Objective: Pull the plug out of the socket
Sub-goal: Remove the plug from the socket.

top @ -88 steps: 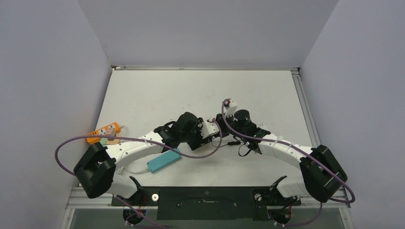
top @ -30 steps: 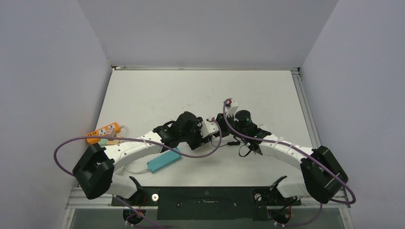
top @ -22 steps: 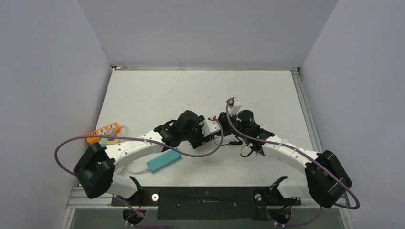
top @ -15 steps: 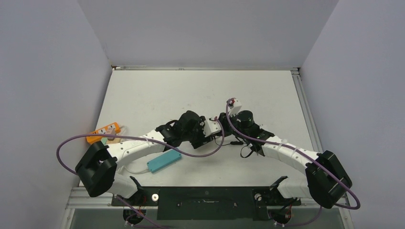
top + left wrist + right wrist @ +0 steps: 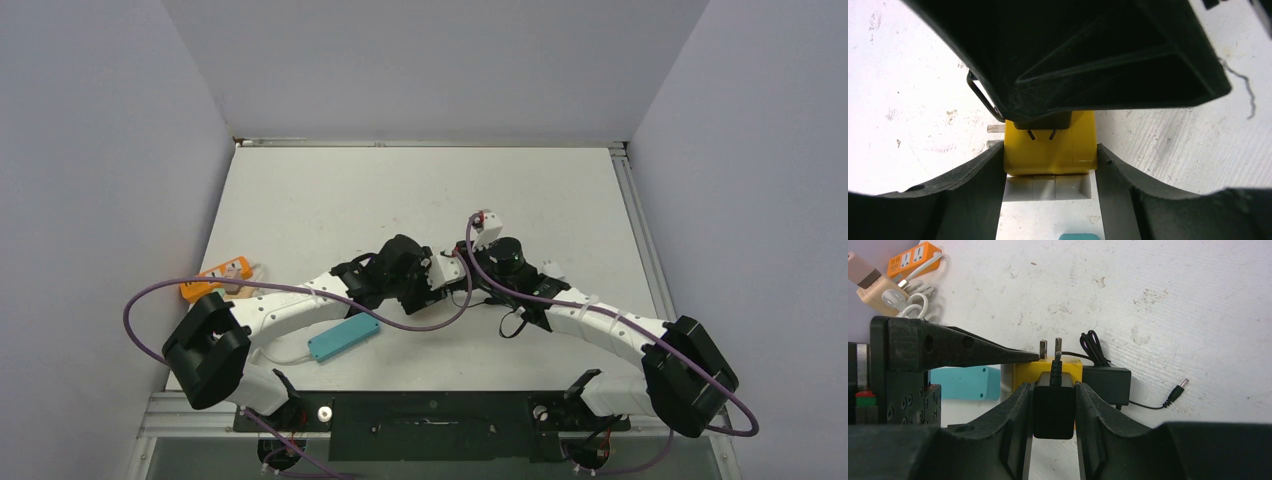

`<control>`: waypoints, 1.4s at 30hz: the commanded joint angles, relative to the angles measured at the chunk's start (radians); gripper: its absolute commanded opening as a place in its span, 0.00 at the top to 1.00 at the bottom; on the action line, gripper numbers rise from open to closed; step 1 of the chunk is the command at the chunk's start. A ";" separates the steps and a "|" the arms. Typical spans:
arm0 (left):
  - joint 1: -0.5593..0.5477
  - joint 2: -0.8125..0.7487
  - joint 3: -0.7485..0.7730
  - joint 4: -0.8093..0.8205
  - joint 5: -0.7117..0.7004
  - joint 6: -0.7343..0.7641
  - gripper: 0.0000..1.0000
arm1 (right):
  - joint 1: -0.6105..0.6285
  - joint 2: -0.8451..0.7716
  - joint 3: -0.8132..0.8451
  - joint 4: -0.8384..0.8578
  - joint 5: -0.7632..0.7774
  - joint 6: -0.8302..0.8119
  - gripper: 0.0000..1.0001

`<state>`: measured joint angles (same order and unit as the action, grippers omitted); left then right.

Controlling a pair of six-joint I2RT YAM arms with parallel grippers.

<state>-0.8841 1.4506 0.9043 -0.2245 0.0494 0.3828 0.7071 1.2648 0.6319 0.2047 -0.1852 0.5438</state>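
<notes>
This is a robotics lab test cell, not a home or shop. A scuffed white tabletop [image 5: 330, 200] is boxed in by plain grey partition walls [image 5: 100, 150] on three sides, with a metal rail [image 5: 430, 143] along the far edge. Two white and black robot arms [image 5: 290, 310] are bolted to a black mounting plate [image 5: 430, 412] at the near edge, trailing purple cables [image 5: 140, 320].

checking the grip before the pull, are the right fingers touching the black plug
Touching. In the right wrist view both fingers press flush against the sides of the black plug, no gap on either side; the plug sits against the yellow socket.
</notes>
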 commanded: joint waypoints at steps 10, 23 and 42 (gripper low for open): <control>0.046 -0.090 -0.030 -0.056 -0.007 -0.012 1.00 | -0.188 -0.036 0.008 0.062 -0.107 0.027 0.95; 0.037 -0.016 0.001 -0.104 -0.148 -0.005 1.00 | -0.118 -0.093 0.050 0.029 -0.064 0.034 0.95; 0.036 -0.014 -0.002 -0.093 -0.158 -0.021 1.00 | -0.040 -0.132 0.093 -0.077 0.109 -0.026 0.95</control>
<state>-0.8955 1.4494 0.9173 -0.1925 0.0437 0.3855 0.6891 1.2045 0.6659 0.1040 -0.1654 0.5285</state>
